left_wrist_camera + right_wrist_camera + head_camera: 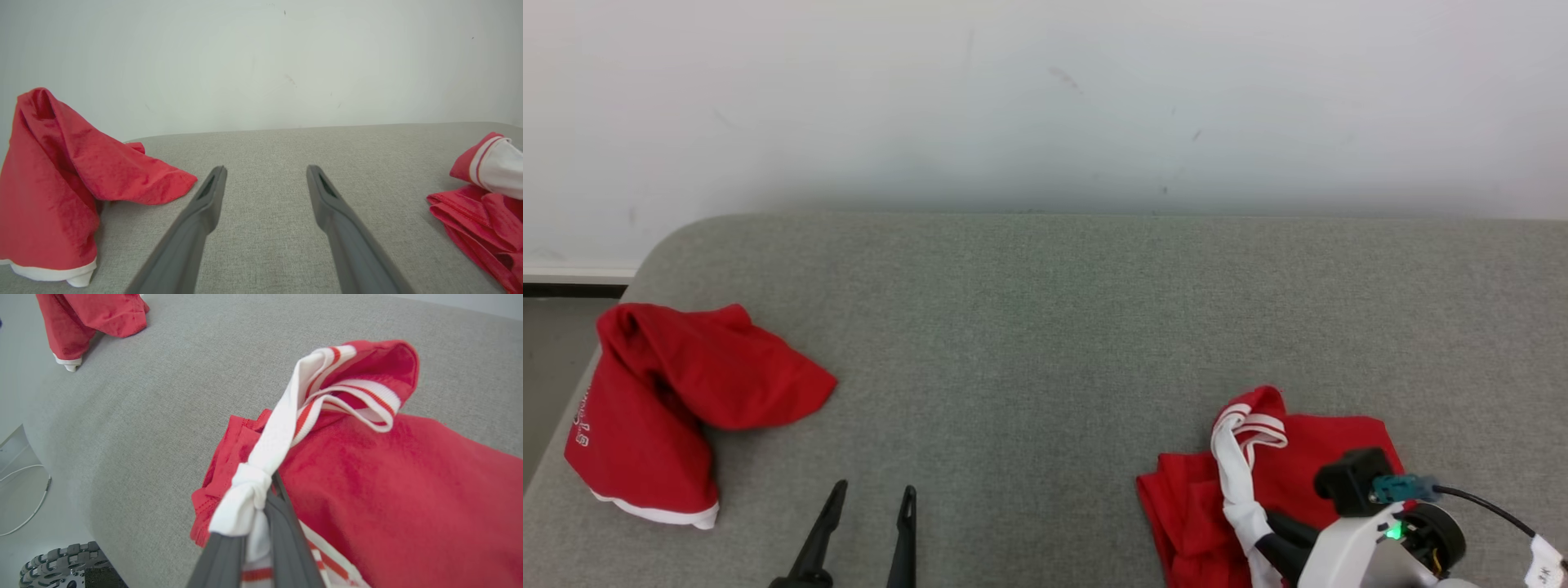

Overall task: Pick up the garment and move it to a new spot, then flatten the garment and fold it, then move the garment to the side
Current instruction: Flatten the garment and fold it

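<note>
A crumpled red garment with a white, red-striped collar band lies at the near right of the grey padded table. My right gripper is shut on that white band, which is bunched between the fingers and pulled taut from the garment. The gripper's tips are partly hidden by the cloth. My left gripper stands open and empty over bare table at the near left, its fingers wide apart. The garment's edge shows far right of the left gripper.
A second red garment with a white hem is heaped at the table's left edge, also seen as a red heap and at a corner. A white wall backs the table. Floor and the robot's wheel lie beyond the near edge.
</note>
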### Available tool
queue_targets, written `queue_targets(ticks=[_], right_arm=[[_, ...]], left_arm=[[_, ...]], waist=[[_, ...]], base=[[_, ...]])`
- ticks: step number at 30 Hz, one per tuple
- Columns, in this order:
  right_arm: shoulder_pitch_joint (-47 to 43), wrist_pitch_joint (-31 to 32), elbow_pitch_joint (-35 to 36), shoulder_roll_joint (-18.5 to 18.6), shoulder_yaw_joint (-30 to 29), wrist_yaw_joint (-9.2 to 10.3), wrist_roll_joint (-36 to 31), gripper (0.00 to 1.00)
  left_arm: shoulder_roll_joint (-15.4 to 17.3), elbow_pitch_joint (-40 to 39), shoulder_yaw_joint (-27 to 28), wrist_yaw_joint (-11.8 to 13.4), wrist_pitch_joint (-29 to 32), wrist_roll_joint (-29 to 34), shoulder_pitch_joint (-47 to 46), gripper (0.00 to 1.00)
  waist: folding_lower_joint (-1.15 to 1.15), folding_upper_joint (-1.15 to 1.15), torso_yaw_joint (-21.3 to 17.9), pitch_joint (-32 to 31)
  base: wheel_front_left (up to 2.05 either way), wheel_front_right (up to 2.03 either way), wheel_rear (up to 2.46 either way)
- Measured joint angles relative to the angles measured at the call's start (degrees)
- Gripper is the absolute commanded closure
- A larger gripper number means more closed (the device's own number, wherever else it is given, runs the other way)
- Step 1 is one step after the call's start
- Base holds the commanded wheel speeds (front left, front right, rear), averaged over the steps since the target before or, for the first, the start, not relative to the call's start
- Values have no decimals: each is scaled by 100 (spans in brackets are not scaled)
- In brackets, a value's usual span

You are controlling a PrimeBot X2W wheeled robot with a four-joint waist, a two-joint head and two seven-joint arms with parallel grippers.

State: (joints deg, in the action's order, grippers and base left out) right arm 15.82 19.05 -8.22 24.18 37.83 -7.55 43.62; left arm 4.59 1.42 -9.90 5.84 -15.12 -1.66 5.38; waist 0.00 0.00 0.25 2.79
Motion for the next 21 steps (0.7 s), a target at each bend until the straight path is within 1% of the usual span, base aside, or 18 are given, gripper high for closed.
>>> queue_targets(ticks=[8, 9, 10, 11, 14, 16, 21], right_arm=[[170, -149, -433, -513, -2, 1, -201, 100], [171, -171, -476, -582, -42, 1, -205, 80], [171, -263, -490, -651, -73, 1, -205, 54], [174, -383, -495, -743, -140, 0, -215, 0], [171, -598, -538, -1040, -339, 0, -108, 0], [155, -699, -506, -1170, -452, 1, -66, 0], [-5, -1162, -160, -1215, -800, 1, -73, 0]], left_arm=[[-22, 40, 2, -34, 0, 19, 8, 0], [-23, 42, 4, -36, 0, 20, 8, 0], [-24, 44, 8, -53, 0, 20, 9, 0], [-27, 44, 9, -53, 0, 20, 9, 0], [-30, 47, 23, -62, 0, 22, 15, 0], [-30, 46, 35, -76, 0, 31, 46, 0], [-24, 42, 70, -78, 0, 54, 69, 0]], waist=[[0, 0, 26, 12], [0, 0, 27, 11], [0, 0, 27, 12], [0, 0, 27, 14], [0, 0, 23, 7], [0, 0, 9, -7], [0, 0, -40, -53]], base=[[0, 0, 0], [0, 0, 0], [0, 0, 0], [0, 0, 0], [0, 0, 0], [0, 0, 0], [0, 0, 0]])
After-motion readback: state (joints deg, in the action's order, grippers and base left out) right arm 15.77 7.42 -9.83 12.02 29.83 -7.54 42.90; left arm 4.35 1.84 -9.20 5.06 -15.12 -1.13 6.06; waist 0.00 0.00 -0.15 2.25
